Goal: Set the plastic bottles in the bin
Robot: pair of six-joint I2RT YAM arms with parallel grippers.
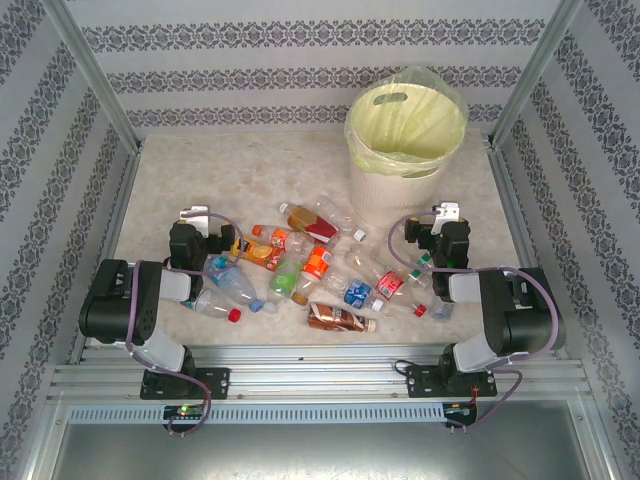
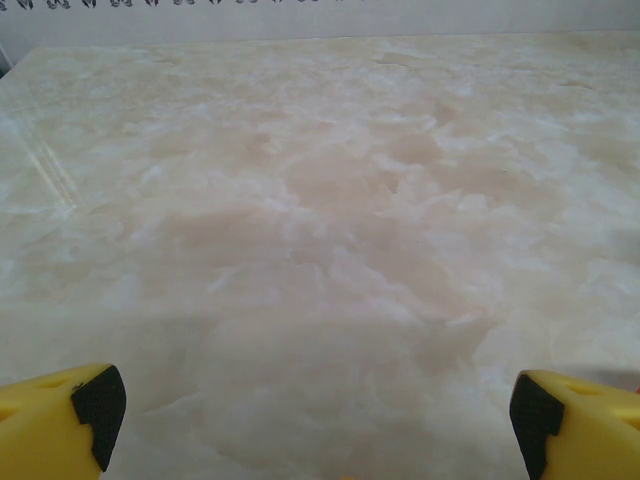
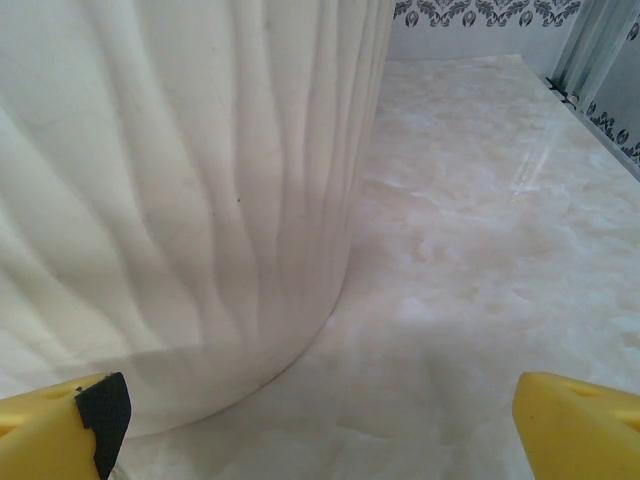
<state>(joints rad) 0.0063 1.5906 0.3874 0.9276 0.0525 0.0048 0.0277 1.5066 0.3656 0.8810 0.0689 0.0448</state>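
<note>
Plainly, both grippers stand wide open and hold nothing. The plastic bottles [image 1: 318, 262] lie in a loose heap on the near middle of the table [image 1: 200, 170], between the two arms. The left gripper [image 1: 192, 214] sits just left of the heap, near its outermost bottles, and faces bare tabletop; its yellow fingertips [image 2: 60, 412] are set far apart. The right gripper [image 1: 446, 212] sits just right of the heap, facing the ribbed wall of the bin [image 1: 385, 195], which stands upright at the far right, beyond the bottles and close ahead of that gripper.
</note>
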